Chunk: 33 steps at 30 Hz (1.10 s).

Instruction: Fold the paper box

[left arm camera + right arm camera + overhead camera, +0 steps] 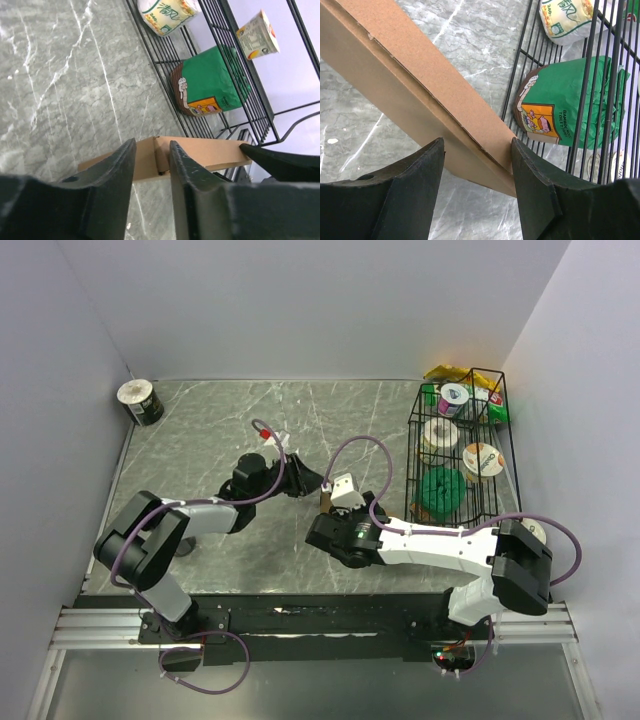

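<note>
- At mid-table, both arms reach inward; right gripper point(477, 143) clamps the paper box point(395, 55).
- Left gripper point(151, 145) straddles its end, grip unclear.
- Green pack point(570, 95) lettering starts "TRAM".

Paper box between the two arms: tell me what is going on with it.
Both arms are working on the paper box, a thin brown cardboard box beside the black wire basket. The right hand grips it across its width. The left hand has its fingers either side of the other end; whether they pinch it is unclear.
</note>
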Tool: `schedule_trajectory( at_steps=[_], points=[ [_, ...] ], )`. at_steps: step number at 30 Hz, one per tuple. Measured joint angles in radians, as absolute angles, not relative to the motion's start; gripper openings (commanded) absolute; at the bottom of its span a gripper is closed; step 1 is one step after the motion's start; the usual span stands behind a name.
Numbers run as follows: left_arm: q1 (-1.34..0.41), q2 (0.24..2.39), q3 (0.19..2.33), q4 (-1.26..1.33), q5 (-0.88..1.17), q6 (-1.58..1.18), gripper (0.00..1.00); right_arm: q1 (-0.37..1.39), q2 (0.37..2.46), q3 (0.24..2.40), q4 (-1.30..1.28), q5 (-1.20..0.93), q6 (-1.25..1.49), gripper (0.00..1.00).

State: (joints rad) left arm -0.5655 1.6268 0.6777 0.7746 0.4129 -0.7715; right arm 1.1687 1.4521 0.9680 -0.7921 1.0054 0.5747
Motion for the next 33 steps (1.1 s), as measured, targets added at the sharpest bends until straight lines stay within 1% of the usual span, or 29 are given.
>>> schedule_trajectory(
  at_steps=[2,13,22,33],
  points=[
    [-0.57,1.625,0.678,0.774,0.414,-0.748,0.32,1.169,1.454,0.969,-0.794,1.005,0.575,0.61],
    [-0.607,1.618,0.691,0.749,0.356,-0.66,0.26,1.168,1.462,0.974,-0.802,1.01,0.575,0.62],
    [-0.63,1.61,0.663,0.788,0.295,-0.646,0.19,1.168,1.462,0.974,-0.803,1.009,0.579,0.62],
    [-0.636,1.6,0.622,0.846,0.265,-0.662,0.18,1.169,1.462,0.981,-0.807,0.998,0.577,0.63]
  ],
)
